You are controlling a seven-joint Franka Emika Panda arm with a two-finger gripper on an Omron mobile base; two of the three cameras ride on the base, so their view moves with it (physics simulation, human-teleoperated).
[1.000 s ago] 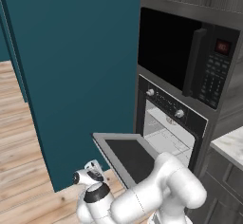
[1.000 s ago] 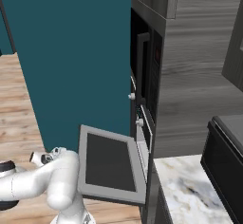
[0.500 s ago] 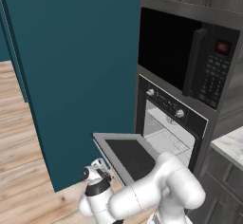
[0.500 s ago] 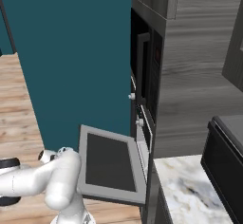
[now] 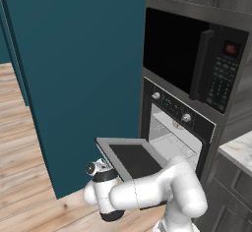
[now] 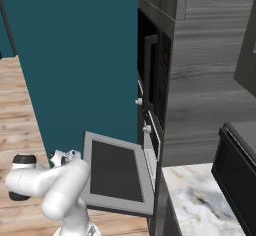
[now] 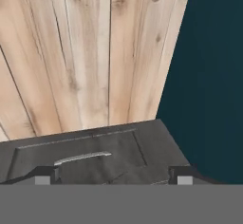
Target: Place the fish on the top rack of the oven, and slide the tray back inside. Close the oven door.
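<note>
The oven [image 5: 178, 128] stands above and beyond my tool [image 7: 114, 173], its pale cavity open. The oven door [image 5: 134, 158] is one panel, swung down flat so that the racks can be reached; it lies just above my tool, which I judge hangs under the door's outer edge, placed to push up when closing comes. The wire racks inside look bare; I cannot make out a fish or one distinct tray in there.

My tool points down at the wooden floor [image 7: 85, 52], and its two dark fingertips [image 7: 45, 174] stand well apart at the bottom of the hand view, spread with nothing between them. Below it is one dark grey drawer front [image 7: 90, 154] with a single silver pull handle [image 7: 81, 158], and the teal wall [image 7: 213, 76] runs beside it.

On the oven's front I count two silver knobs [image 5: 156, 96]. One black microwave [image 5: 194, 64] sits above the oven, and one marble surface [image 6: 205, 200] lies off past the open door.
</note>
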